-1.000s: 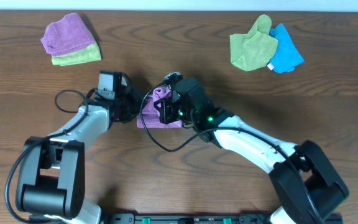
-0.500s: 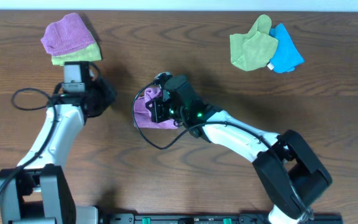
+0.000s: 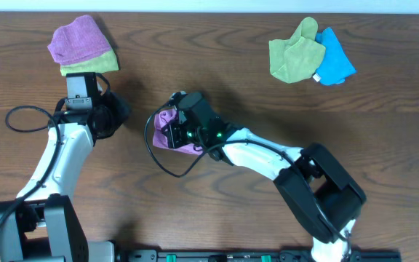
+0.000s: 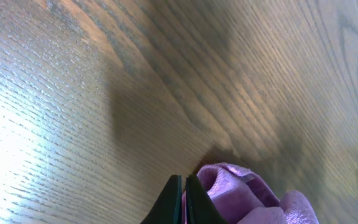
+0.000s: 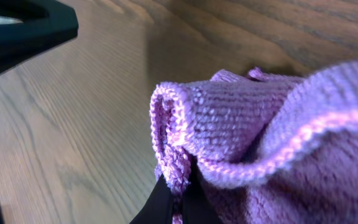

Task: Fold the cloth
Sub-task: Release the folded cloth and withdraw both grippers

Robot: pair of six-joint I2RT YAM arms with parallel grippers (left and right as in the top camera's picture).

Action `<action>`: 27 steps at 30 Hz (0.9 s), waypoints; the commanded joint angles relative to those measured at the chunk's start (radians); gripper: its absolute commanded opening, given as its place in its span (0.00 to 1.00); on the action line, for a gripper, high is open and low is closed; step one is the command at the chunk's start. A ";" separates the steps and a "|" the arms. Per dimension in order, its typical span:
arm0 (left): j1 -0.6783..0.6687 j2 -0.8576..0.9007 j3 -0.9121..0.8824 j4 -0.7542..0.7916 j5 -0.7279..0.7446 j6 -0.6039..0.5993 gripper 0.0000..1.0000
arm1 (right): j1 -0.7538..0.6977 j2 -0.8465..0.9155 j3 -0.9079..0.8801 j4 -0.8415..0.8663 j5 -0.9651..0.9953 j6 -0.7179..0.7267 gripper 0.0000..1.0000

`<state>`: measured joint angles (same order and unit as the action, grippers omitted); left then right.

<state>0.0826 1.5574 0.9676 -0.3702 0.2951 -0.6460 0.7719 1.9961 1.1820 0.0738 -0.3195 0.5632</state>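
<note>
The purple cloth [image 3: 164, 120] lies bunched on the table's middle, mostly under my right gripper [image 3: 172, 132]. In the right wrist view the right gripper [image 5: 179, 186] is shut on the cloth's hemmed edge [image 5: 247, 124], which is lifted and folded over. My left gripper [image 3: 116, 115] is to the left of the cloth and apart from it. In the left wrist view the left gripper [image 4: 184, 194] is shut, and the cloth [image 4: 241, 193] shows just beyond its tips. No white tag is visible on this cloth.
A second purple cloth [image 3: 78, 40] lies on a lime-green one [image 3: 93, 67] at the back left, close to my left arm. A green cloth [image 3: 293, 52] and a blue cloth [image 3: 337, 62] lie at the back right. A black cable [image 3: 158, 156] loops beside the right gripper.
My left gripper has left the cloth and pulled back to the left. My right gripper has moved left with the cloth's edge in it.
</note>
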 commanded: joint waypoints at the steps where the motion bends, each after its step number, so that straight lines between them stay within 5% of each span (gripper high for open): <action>1: 0.004 -0.019 0.019 -0.012 -0.014 0.023 0.06 | 0.008 0.021 0.040 -0.011 -0.007 0.005 0.01; 3: 0.004 -0.019 0.019 -0.014 -0.014 0.027 0.06 | 0.008 0.022 0.045 -0.012 -0.007 0.004 0.11; 6: 0.004 -0.019 0.019 -0.014 -0.014 0.027 0.06 | 0.008 0.022 0.045 -0.012 -0.008 -0.001 0.40; 7: 0.004 -0.019 0.019 -0.014 -0.014 0.027 0.06 | 0.008 0.022 0.047 -0.012 -0.020 -0.017 0.54; 9: 0.004 -0.019 0.019 -0.014 -0.014 0.030 0.06 | 0.008 0.022 0.050 -0.015 -0.055 -0.041 0.99; 18: 0.004 -0.028 0.019 -0.016 -0.009 0.030 0.08 | -0.018 -0.020 0.050 -0.069 -0.172 -0.051 0.99; 27: 0.004 -0.169 0.019 -0.096 -0.003 0.030 0.48 | -0.145 -0.282 0.050 -0.503 -0.155 -0.438 0.99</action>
<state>0.0826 1.4372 0.9676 -0.4461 0.2882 -0.6231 0.6701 1.7958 1.2201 -0.3565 -0.4644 0.3054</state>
